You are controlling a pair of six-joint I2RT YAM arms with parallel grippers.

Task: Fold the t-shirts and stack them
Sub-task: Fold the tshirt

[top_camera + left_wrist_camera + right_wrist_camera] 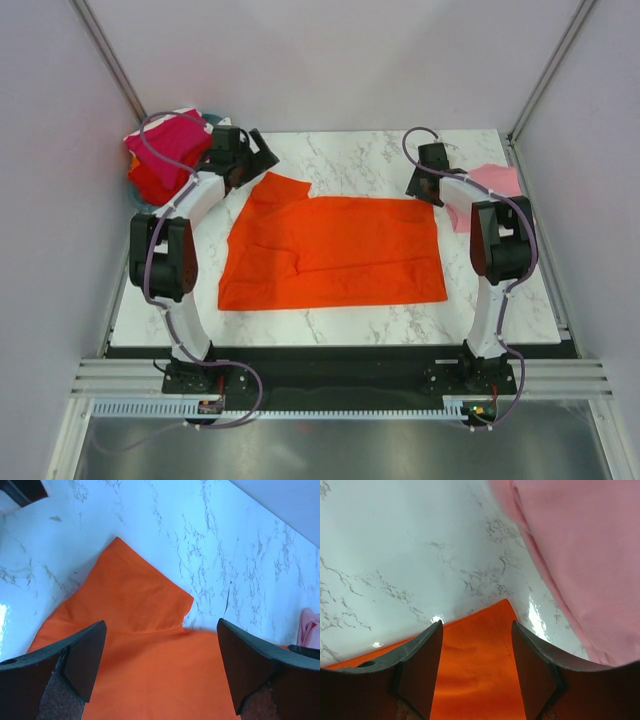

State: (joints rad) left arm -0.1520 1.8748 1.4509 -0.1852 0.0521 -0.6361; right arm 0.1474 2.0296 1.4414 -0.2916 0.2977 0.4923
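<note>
From above, we see the orange-red t-shirt [335, 255] lying flat in the middle of the marble table [370, 155], with one sleeve [278, 188] sticking out at its far left corner. The left gripper [250, 155] hangs over that sleeve, and the right gripper [425, 183] hangs at the shirt's far right corner. A pink t-shirt [497, 180] lies at the table's right edge behind the right arm. A pile of magenta and red shirts [165, 160] sits off the far left corner.

In the left wrist view, the fingers stand wide apart above the sleeve, with nothing between them and nothing held.

In the right wrist view, the fingers are parted and straddle the shirt's pointed corner, which lies flat on the marble. We see no pinch on it. The pink cloth lies just beside that corner.

We judge that the shirt is laid out and the first fold has been made. The next move calls for both grippers to drop onto the far edge and clamp the cloth cleanly. They then need to carry it evenly so the crease runs straight.
</note>
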